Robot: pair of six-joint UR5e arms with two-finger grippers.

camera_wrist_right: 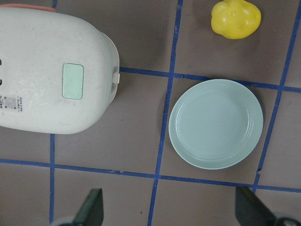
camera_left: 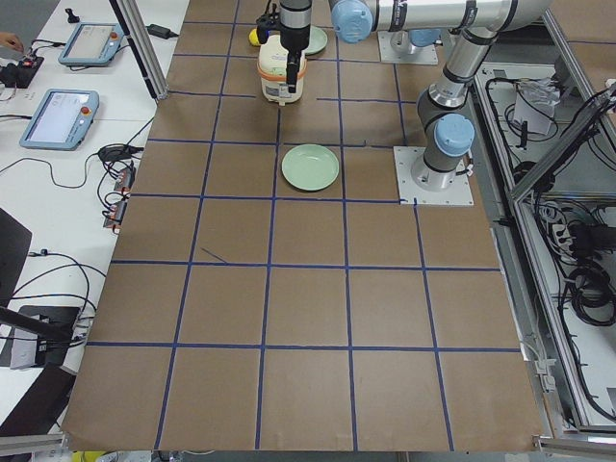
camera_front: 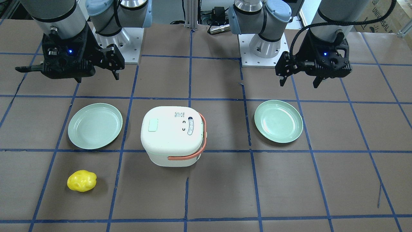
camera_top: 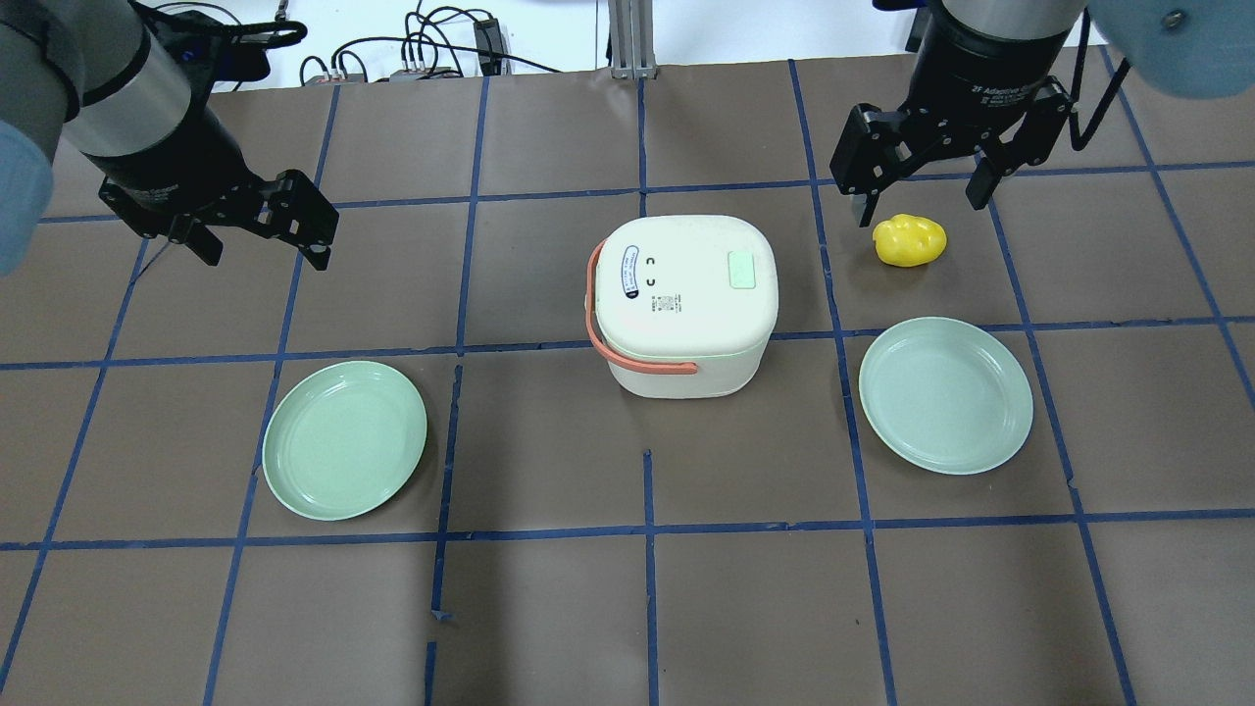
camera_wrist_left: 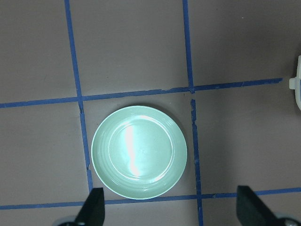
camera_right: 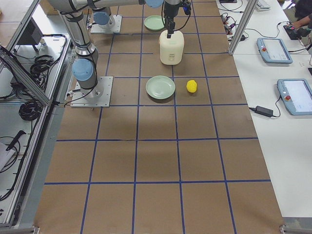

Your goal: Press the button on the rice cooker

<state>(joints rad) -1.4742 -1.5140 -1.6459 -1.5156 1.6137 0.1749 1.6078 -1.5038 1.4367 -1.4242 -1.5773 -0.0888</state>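
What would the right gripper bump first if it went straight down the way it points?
Probably just the brown table, near a blue tape line. The right gripper points down, and its wrist view shows bare paper between the fingers. The green plate lies close by, so I can't be certain.

Looking steeply down from opposite long sides of the table [camera_top: 549, 608], facing each other, both on the rice cooker [camera_top: 686, 294]. From either table end, distant, lengthwise. From each wrist, close, straight down.
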